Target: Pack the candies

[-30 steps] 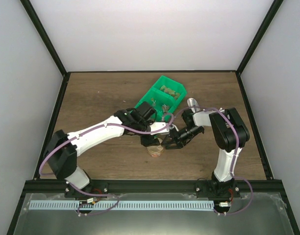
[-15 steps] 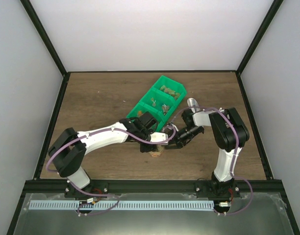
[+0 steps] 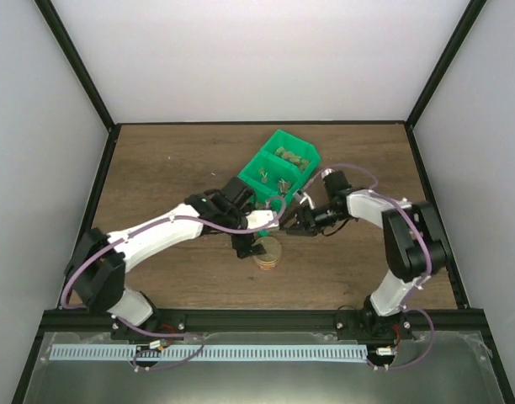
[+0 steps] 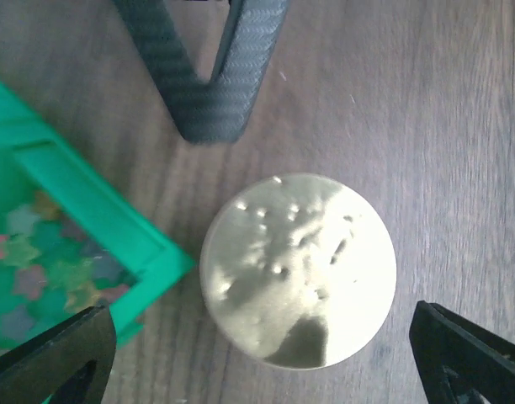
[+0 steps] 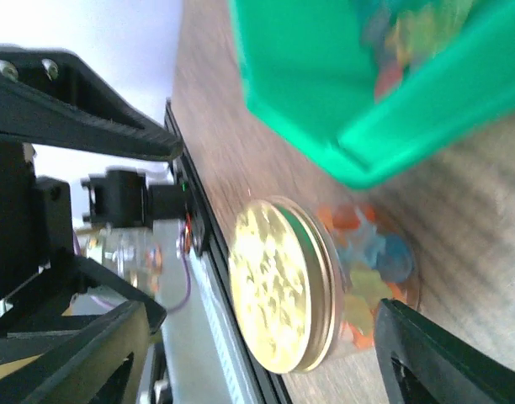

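1. Multicoloured candies point(image 5: 368, 252) sit in a jar point(image 5: 407, 282) capped by a gold lid point(image 4: 298, 269), mid-tabletop point(image 3: 156, 168), just beside the green bin's point(image 3: 259, 158) near corner.
2. More candies lie in the bin.
3. Left tool point(image 4: 266, 358) straddles the lid, fingers apart, not touching.
4. Right tool point(image 5: 257, 362) stands spread beside the jar.
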Robot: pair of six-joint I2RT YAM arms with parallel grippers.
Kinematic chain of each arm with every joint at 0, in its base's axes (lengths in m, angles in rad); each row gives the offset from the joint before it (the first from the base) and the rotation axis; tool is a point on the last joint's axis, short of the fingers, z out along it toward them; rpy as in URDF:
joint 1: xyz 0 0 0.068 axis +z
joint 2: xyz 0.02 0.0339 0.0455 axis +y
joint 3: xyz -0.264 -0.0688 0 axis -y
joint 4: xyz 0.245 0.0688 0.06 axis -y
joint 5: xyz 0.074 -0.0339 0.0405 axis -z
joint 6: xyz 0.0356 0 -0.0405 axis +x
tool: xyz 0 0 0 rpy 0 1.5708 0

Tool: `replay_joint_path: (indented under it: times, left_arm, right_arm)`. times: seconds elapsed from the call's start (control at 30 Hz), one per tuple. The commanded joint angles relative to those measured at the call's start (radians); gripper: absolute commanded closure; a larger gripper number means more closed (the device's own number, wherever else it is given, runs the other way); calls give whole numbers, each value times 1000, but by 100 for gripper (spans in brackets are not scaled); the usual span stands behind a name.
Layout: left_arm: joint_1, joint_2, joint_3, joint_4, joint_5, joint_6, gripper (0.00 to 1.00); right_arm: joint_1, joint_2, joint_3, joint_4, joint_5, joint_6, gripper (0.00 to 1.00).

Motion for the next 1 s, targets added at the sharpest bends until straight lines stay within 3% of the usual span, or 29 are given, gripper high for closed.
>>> replay_joint_path:
  times: [0.0,0.13,0.2,0.27,0.33,0.4,0.43,0.5,0.57,0.67,0.7,0.87,0.97]
  left_arm:
    - [39,-118,49,24,23,-60,0]
    - [96,-227,26,107,24,-136,0]
    - [122,-296,-18,228,-1,-204,0]
    - [123,-350,-86,346,-35,-267,0]
    - [123,-387,-151,419,-5,-269,0]
    - [123,-385,-165,390,38,-225,0]
    - [123,-376,-160,360,49,-214,0]
    - [124,-362,-157,301,57,-196,0]
    - [126,-372,-183,265,88,-152,0]
    - [127,-384,-210,228,114,-119,0]
    - [127,-380,-208,216,114,-114,0]
    - [130,-360,-188,183,86,-96,0]
    - [136,-358,-193,185,73,-89,0]
  right_arm:
    - [-82,-148,7,152,-9,44,21]
    - [-115,-364,-21,291,80,31,12]
    - [-114,-504,-98,474,145,39,1]
    - [-114,-615,-186,665,195,78,0]
    - [-110,-679,-277,872,301,214,0]
    - [-110,-696,-319,954,501,399,0]
    - [-109,-668,-327,990,476,440,0]
    - [-87,-620,-329,1033,338,422,0]
    - [-14,-674,-398,1050,456,405,0]
    - [165,-822,-653,1281,694,302,0]
    - [232,-841,-709,1282,764,266,0]
    - [388,-832,-844,1315,880,193,0]
    - [408,-784,-851,1323,937,149,0]
